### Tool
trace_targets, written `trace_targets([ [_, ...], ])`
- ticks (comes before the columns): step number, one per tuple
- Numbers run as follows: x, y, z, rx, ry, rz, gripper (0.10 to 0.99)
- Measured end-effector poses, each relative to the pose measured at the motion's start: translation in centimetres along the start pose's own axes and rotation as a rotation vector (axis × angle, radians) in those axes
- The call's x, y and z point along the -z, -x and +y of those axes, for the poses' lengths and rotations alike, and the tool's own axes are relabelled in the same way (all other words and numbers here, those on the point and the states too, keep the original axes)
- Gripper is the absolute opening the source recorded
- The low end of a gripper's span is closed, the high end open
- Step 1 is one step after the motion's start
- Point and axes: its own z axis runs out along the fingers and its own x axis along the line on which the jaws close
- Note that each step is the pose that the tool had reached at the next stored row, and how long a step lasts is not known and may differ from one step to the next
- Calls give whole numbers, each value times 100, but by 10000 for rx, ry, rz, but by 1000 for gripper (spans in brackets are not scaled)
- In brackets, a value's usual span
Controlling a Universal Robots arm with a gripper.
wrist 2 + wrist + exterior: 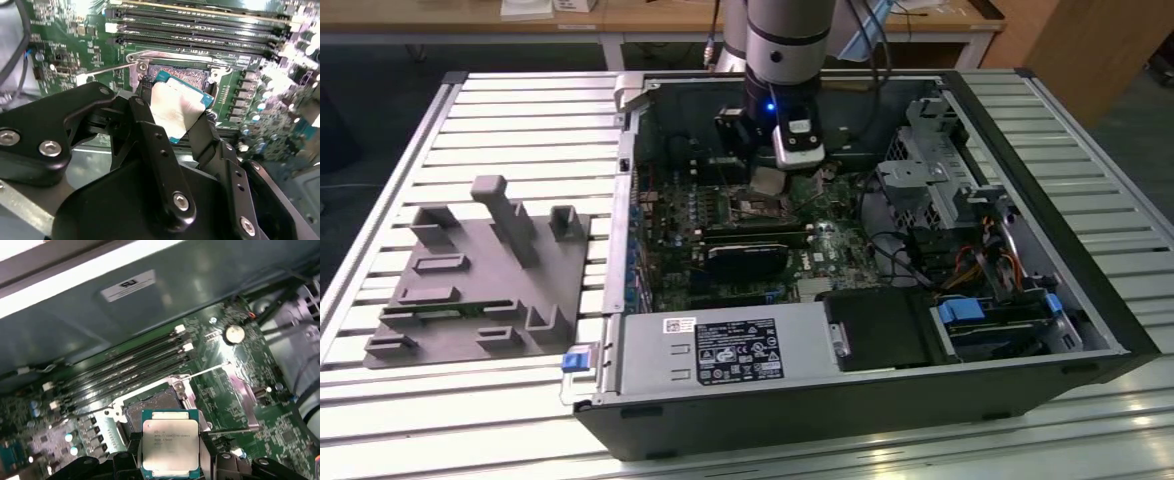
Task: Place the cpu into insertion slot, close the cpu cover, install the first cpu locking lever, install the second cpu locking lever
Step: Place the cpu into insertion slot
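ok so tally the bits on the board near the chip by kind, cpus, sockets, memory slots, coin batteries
cpu: 1
insertion slot: 1
long black memory slots: 4
round coin battery: 1
total: 7

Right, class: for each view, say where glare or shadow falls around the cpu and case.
Exterior view: the table slats glare white, while the case interior sits in shadow. Second wrist view: glare washes the cpu face pale. First wrist view: a white band burns out above the case wall; the cpu is evenly lit.
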Motion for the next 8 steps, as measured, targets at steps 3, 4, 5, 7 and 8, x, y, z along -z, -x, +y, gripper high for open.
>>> trace_targets([
  [3, -4, 0, 0, -531, 9, -42, 541],
  [4, -5, 0, -1, -728, 12, -58, 541],
  [5, -6, 0, -1, -906, 16, -72, 541],
  [7, -8, 0, -1, -1262, 23, -100, 541],
  [8, -10, 0, -1, -1439, 27, -114, 541],
])
